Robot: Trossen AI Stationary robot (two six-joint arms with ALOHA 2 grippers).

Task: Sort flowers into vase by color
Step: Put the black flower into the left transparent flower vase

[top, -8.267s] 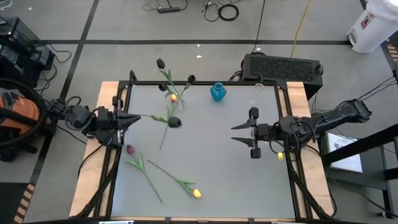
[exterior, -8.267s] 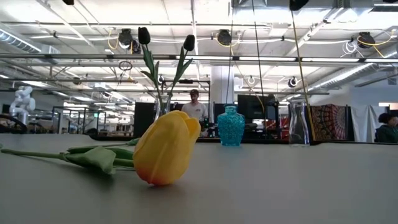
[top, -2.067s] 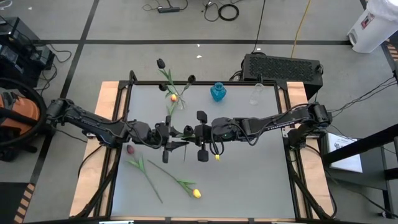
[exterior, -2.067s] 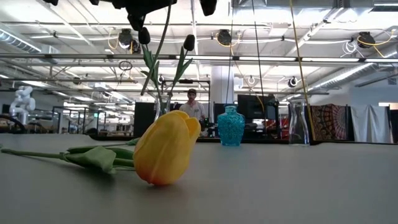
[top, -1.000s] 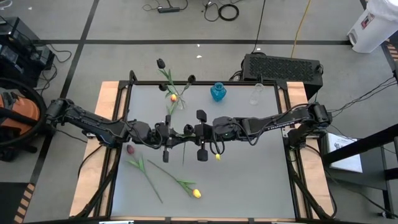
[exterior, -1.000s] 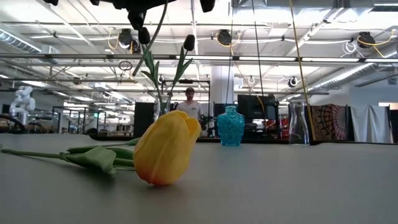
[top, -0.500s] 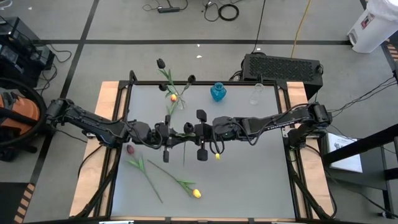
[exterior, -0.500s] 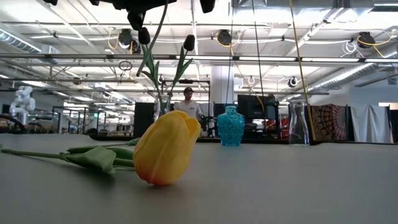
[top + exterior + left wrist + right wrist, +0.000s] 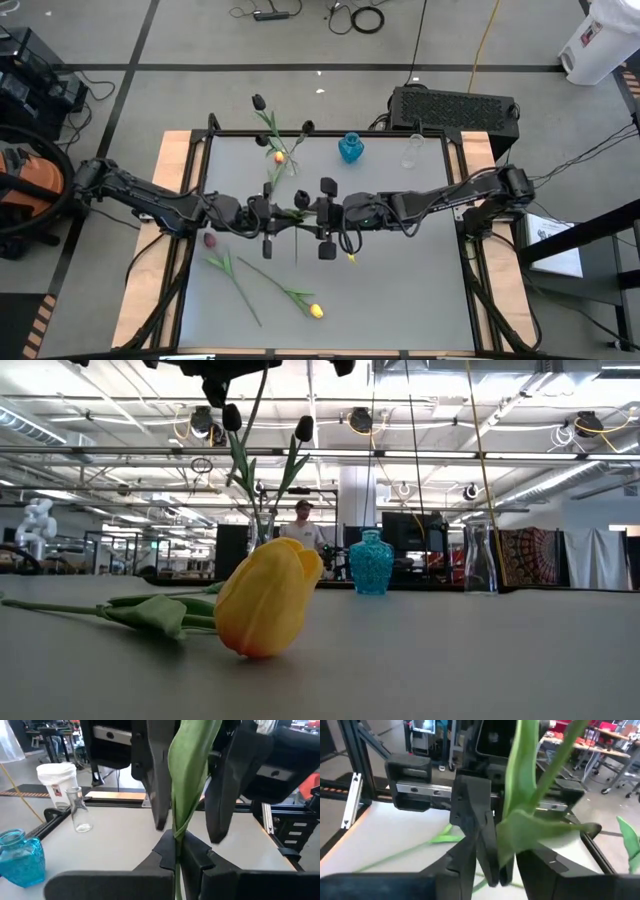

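I've got the stem (image 9: 176, 845) pinched in my left gripper (image 9: 268, 216) mid-table, well short of the blue vase (image 9: 350, 148); right gripper (image 9: 325, 216) spread beside it; a snagged leaf (image 9: 520, 820) could twist the flower loose.

Both arms were dark, jointed and slender, trailing thin black cables along their links, and the left tool (image 9: 268, 216) and right tool (image 9: 325, 214) each ended in two flat, matte black fingers (image 9: 158, 780) mounted on a blocky black body.
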